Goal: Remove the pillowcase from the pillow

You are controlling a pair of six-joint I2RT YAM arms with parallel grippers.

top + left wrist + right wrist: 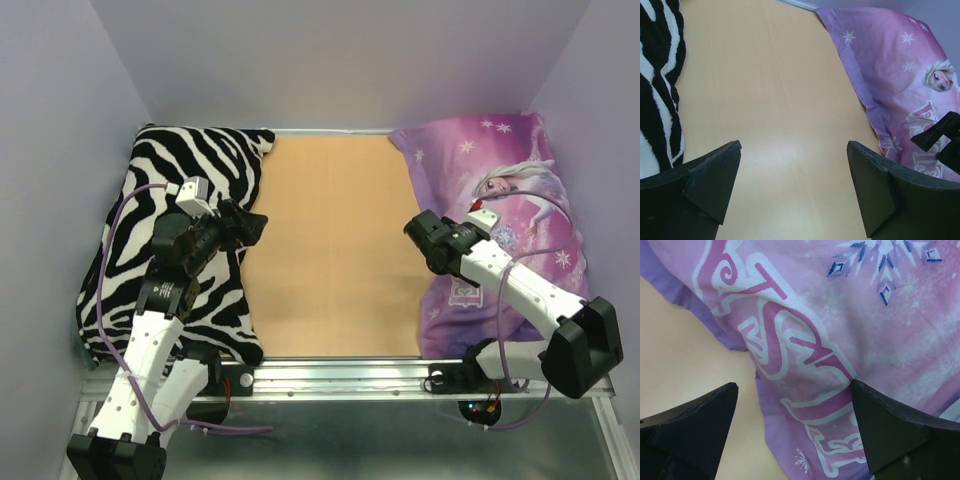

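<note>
The purple-pink pillowcase (pixel 500 200) with white snowflakes and a cartoon princess lies along the table's right side. It fully covers the pillow, so the white pillow is hidden. It also shows in the left wrist view (pixel 900 85) and fills the right wrist view (pixel 840 330). My right gripper (pixel 424 232) is open and empty, hovering over the pillowcase's left edge (pixel 760 390), one finger over the table, the other over the fabric. My left gripper (pixel 252 226) is open and empty at the zebra pillow's right edge, facing the bare table (pixel 790 125).
A black-and-white zebra-striped pillow (pixel 170 240) lies along the left side, under my left arm. Bare wooden table (pixel 330 240) runs between the two pillows. Pale walls enclose the left, back and right. A metal rail (pixel 340 378) runs along the near edge.
</note>
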